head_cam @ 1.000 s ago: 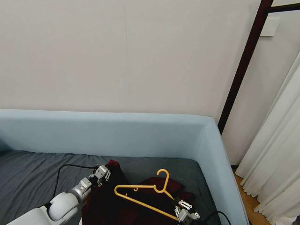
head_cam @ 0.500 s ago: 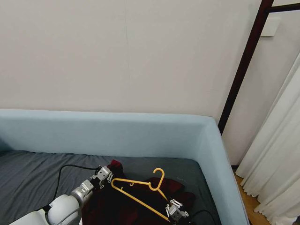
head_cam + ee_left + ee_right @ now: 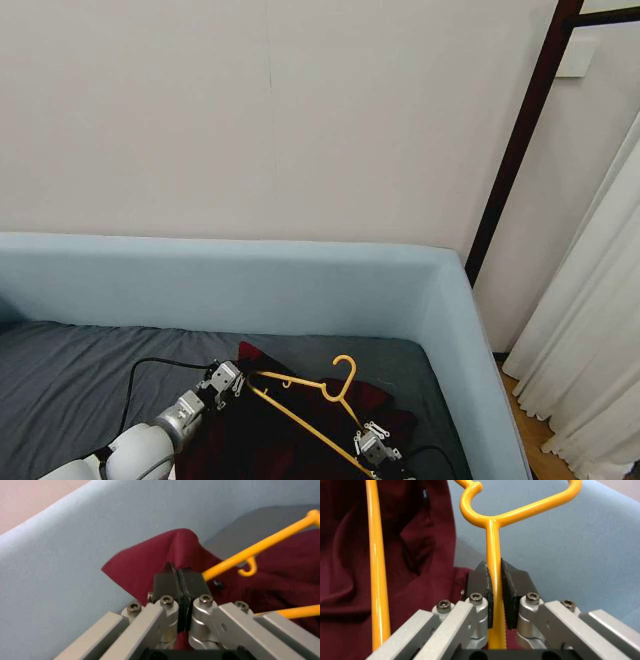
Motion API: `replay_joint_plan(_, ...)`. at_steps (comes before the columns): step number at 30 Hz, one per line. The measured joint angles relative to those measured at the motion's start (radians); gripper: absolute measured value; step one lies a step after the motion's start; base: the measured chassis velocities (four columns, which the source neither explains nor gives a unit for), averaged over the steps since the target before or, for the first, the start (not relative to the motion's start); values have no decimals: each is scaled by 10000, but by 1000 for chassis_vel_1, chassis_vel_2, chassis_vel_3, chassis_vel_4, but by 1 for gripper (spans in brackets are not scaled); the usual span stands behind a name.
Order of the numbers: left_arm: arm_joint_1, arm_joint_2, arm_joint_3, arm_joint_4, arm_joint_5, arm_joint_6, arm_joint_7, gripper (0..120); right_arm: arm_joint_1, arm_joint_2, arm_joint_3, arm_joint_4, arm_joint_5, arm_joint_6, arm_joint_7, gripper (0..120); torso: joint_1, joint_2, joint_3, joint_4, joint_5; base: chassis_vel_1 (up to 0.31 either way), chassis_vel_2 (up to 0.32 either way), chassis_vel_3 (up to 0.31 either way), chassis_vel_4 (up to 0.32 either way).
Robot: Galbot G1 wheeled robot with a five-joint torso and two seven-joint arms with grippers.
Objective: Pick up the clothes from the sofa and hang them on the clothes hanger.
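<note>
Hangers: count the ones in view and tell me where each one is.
1. The yellow hanger is over the dark red garment on the sofa, one bar clamped between the jaws of the right gripper. The left gripper pinches the garment. Another could be hidden under the folds.

Lighting: soft, even, indoor; wall [image 3: 300, 110] bright. Shadows: faint along sofa [image 3: 300, 285] back's top edge; garment [image 3: 250, 440] folds near black. Highlights: small, on hanger [image 3: 492, 547] rod, wrist views.

The yellow hanger [image 3: 295, 379] has swung left with the right gripper [image 3: 372, 447]. Its far end now seems to meet the dark red garment [image 3: 247, 353] at the left gripper [image 3: 224, 383].
</note>
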Motion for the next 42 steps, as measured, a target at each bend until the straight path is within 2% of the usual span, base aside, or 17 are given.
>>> replay_joint_plan(3, -186, -137, 243, -19, -47, 98, -113, 0, 23, 29, 4, -15, 7, -16, 17, 5, 0, 0, 0, -1, 0, 0, 0, 0, 0)
replay_joint_plan(6, -835, -341, 1034, -164, -238, 354, -378, 0, 80, 9, 28, -72, -231, 1, 45, 5, 0, 0, 0, -2, 0, 0, 0, 0, 0)
replay_joint_plan(11, -1760, -461, 1806, -553, -599, 691, -620, 0, 264, -192, 164, -122, -811, 144, 107, 5, 0, 0, 1, -5, 3, 0, 0, 0, 0)
replay_joint_plan(16, -2222, -510, 2171, -894, -871, 933, -802, 0, 588, -387, 398, -201, -1434, 289, 391, 5, 0, -1, 1, 0, 1, 0, 0, 0, 0)
replay_joint_plan(25, -2599, -512, 2347, -1521, -1097, 1523, -1178, 0, 885, -587, 546, -304, -1757, -148, 737, 5, 1, 0, 0, -1, 3, 0, 0, 0, 0)
replay_joint_plan(34, -2755, -767, 2058, -672, -920, 1561, -1630, 0, 503, -1124, 858, 115, -1776, -156, 713, 5, 0, 0, 0, -3, -1, 0, 0, 0, 0)
replay_joint_plan(42, -2818, -812, 2061, -758, -745, 1650, -1777, 0, 408, -1410, 1221, 303, -1573, -372, 794, 5, 0, 0, 0, -2, -1, 0, 0, 0, 0)
